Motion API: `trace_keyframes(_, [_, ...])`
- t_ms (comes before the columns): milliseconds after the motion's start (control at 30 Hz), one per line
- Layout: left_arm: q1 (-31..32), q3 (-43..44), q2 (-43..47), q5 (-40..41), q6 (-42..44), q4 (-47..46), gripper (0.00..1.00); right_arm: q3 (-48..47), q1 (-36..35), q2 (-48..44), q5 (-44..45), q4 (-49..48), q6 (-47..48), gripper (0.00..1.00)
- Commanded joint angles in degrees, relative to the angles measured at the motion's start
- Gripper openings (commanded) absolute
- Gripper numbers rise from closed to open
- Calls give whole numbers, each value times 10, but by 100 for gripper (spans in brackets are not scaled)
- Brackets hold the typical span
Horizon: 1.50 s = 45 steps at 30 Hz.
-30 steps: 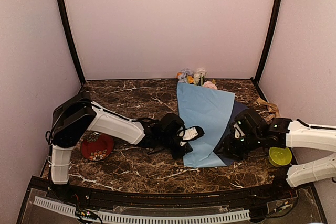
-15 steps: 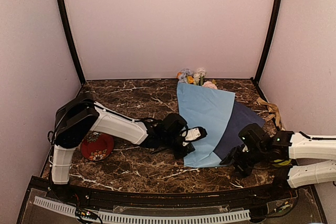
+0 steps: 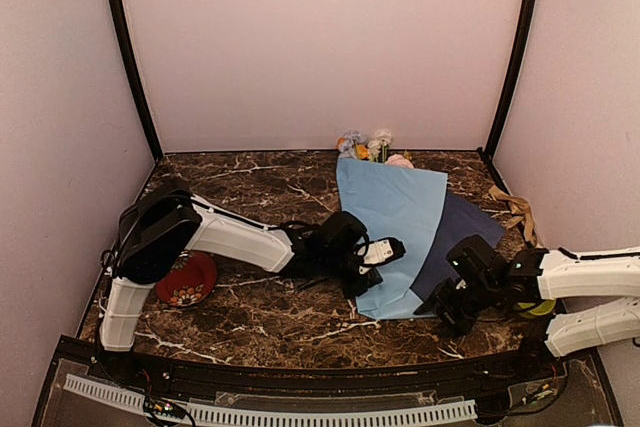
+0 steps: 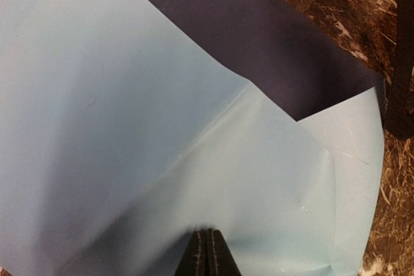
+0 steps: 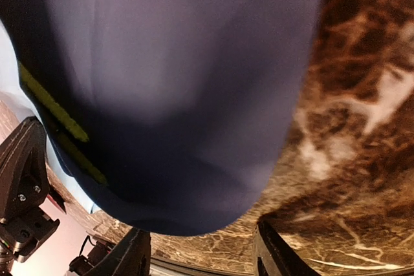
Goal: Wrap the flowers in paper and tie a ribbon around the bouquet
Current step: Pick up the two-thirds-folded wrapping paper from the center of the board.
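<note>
The paper [image 3: 390,212] lies flat in the middle of the table, light blue face up, with its navy flap [image 3: 465,232] spread out to the right. The flowers [image 3: 368,145] show only as small heads past the paper's far edge; their stems are hidden under it but for their green ends. My left gripper [image 3: 388,247] is shut, its tips [image 4: 207,234] resting on the light blue sheet near its left edge. My right gripper [image 3: 440,307] stands open at the navy corner [image 5: 187,127], with nothing between its fingers [image 5: 268,250]. The tan ribbon [image 3: 515,209] lies at the table's right edge.
A red patterned dish [image 3: 185,282] sits at the near left beside the left arm's base. A yellow-green object [image 3: 535,305] is partly hidden behind the right arm. Walls close the table in on three sides.
The right gripper has opened a little wider; it moved lower and toward the near edge. The left gripper slid slightly right on the paper.
</note>
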<state>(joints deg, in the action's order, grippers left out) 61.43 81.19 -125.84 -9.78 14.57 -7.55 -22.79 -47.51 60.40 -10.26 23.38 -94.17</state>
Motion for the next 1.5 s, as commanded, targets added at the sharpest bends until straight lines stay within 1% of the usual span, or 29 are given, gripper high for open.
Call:
trace_keyframes(0, [5,38,-23,-9,11,6,2,6,12,30,9,-4,17,51])
trace_keyframes(100, [6,61,-37,-9,8,21,2,3,19,30,16,4,24,47])
trace_keyframes(200, [6,59,-36,-21,7,32,2,5,31,13,36,36,22,47])
trace_keyframes(300, [6,41,-31,-34,16,43,2,13,45,-25,57,66,14,47])
trace_keyframes(400, [5,5,-9,-44,24,36,2,15,48,-58,77,79,4,49])
trace_keyframes(467, [6,-17,5,-44,24,22,2,23,50,-68,76,72,-1,49])
trace_keyframes(600, [5,-25,9,-42,23,17,2,38,50,-60,46,24,-1,51])
trace_keyframes(733, [5,-21,10,-46,19,11,4,18,50,-35,50,31,22,51])
trace_keyframes(800, [6,-14,12,-42,19,14,5,20,50,-24,45,17,28,45])
trace_keyframes(933, [6,-3,21,-38,23,20,10,15,52,-14,48,17,39,23])
trace_keyframes(1033, [6,10,23,-32,26,19,15,7,53,-21,57,30,45,11])
trace_keyframes(1200, [5,39,17,-5,28,6,23,-5,53,-29,66,44,57,0])
trace_keyframes(1300, [6,63,8,-1,24,5,27,-15,52,-26,67,43,75,0])
trace_keyframes(1467, [5,97,-21,-15,20,10,31,-50,45,-1,78,54,115,0])
